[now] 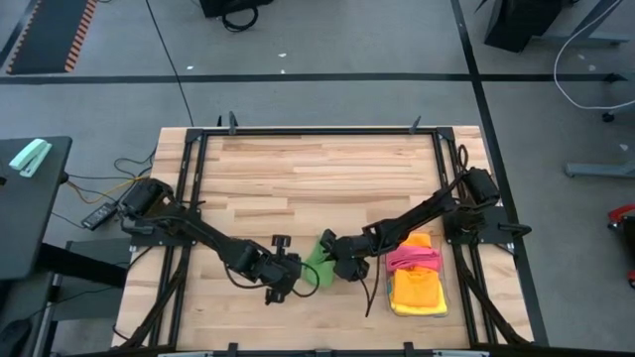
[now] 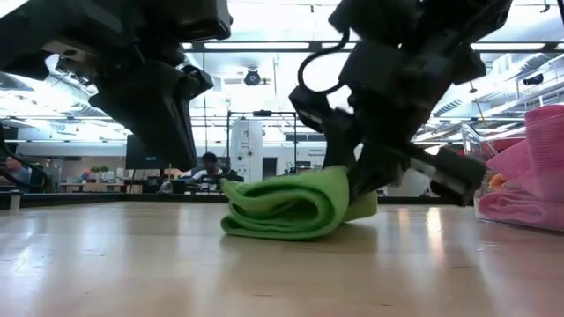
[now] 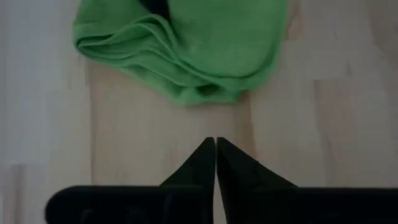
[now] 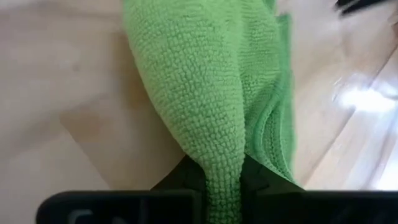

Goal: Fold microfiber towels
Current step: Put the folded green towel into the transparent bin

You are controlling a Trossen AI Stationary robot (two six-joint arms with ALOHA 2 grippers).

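While the right end effector (image 4: 222,186) pinches the green towel (image 1: 317,266) at lower centre of the bench (image 1: 298,178), beside the closed, empty left end effector (image 3: 215,146), carry the folded towel to the stack at the right.

Overhead, table-level and two close wrist views, all on green towel (image 1: 316,266)

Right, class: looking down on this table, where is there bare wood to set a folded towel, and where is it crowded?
Bare: the wide far half of the table beyond both arms. Crowded: the near middle, where the right hand pinches the green towel beside the shut left hand, and the near right corner, filled by the towel stack.
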